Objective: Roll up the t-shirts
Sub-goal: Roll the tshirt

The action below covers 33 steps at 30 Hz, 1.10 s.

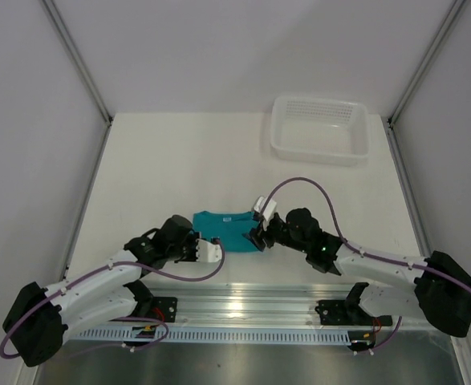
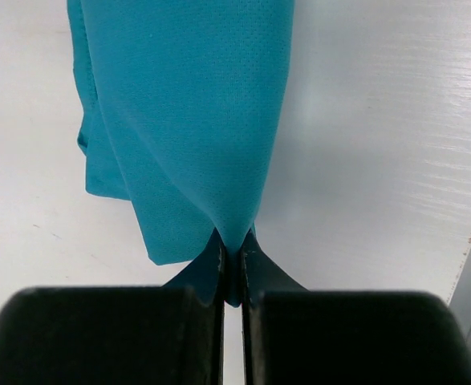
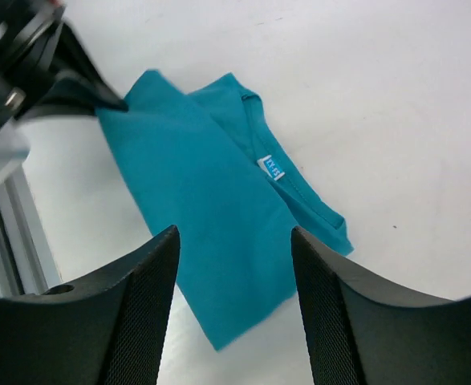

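A teal t-shirt (image 1: 223,228) lies folded into a compact bundle on the white table between both arms. My left gripper (image 2: 233,253) is shut on a corner of the t-shirt (image 2: 187,104), and the cloth rises to a pinched peak between the jaws. In the right wrist view the left gripper's fingertips (image 3: 99,100) bite that same corner. My right gripper (image 3: 235,241) hangs open just above the t-shirt (image 3: 211,208), holding nothing, its jaws spread over the near end of the bundle. The white neck label (image 3: 272,168) shows at the collar.
A white plastic basket (image 1: 319,152) stands at the back right of the table. A metal rail (image 1: 251,301) runs along the near edge between the arm bases. Grey walls close in the left and right sides.
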Each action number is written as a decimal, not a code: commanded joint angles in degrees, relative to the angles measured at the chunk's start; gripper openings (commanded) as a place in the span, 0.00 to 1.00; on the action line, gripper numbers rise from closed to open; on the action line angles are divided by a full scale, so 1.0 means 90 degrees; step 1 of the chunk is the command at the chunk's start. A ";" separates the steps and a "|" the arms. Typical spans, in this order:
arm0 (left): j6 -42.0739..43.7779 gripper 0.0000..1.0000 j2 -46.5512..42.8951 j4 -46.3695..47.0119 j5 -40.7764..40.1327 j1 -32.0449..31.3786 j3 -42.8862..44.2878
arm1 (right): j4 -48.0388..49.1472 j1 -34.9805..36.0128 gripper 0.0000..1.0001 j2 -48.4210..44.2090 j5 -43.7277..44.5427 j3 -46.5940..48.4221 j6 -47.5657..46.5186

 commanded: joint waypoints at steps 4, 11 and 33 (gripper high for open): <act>-0.0111 0.01 -0.0013 -0.0259 0.0494 0.0223 0.0342 | -0.1078 0.0625 0.62 -0.0778 -0.0864 -0.0625 -0.3496; -0.0169 0.01 0.0036 -0.0338 0.0621 0.0301 0.0420 | -0.0944 0.1484 0.64 -0.0008 0.0403 -0.0577 -0.4319; -0.0120 0.02 0.0075 -0.0484 0.0621 0.0301 0.0391 | -0.0171 0.1476 0.64 0.1741 0.1607 -0.0050 -0.4173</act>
